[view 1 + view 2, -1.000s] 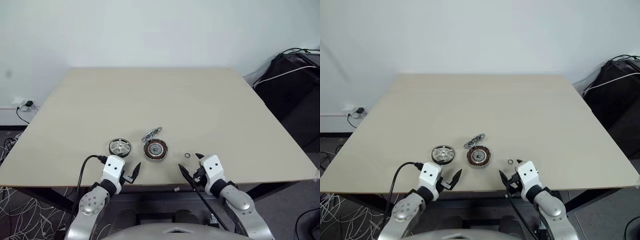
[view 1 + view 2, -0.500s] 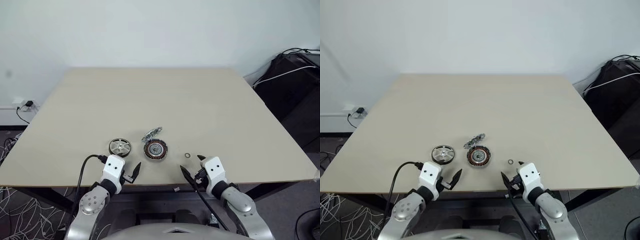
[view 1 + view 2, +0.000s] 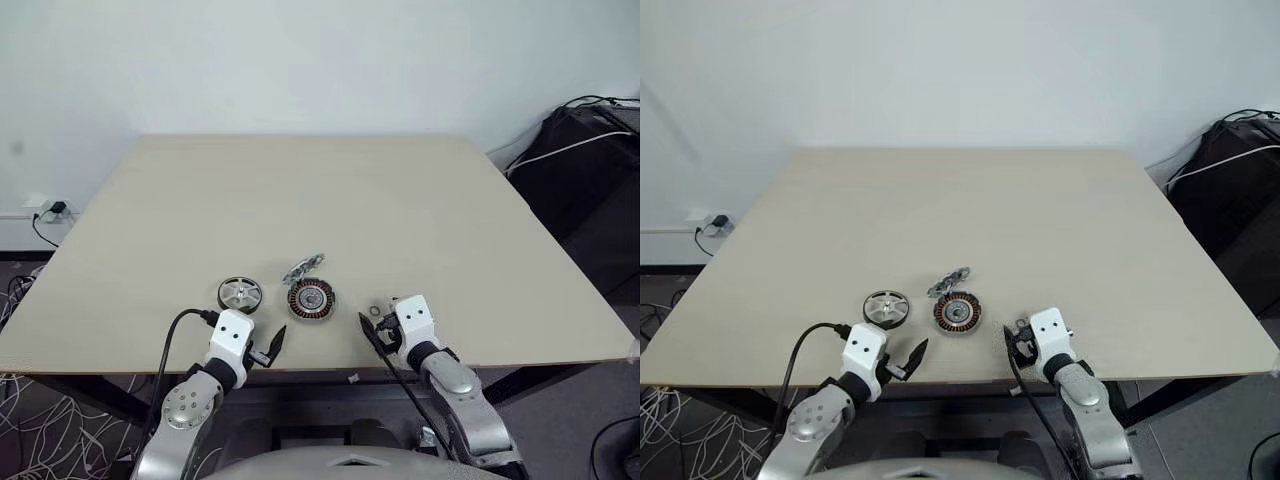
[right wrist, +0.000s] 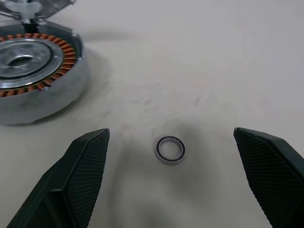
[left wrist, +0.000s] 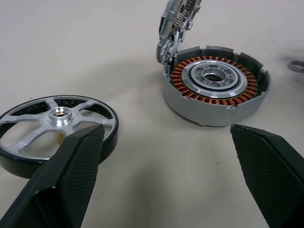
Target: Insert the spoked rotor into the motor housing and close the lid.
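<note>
- Spoked rotor lies flat near the desk's front edge, just left of the motor housing, whose lid stands hinged up behind it.
- Nothing is inserted yet; I judge this the reach before the pick-up.
- My left hand and right hand are both fully open and empty.
- A small ring lies between my right fingers.
- Next, my right hand must close on the small ring.
</note>
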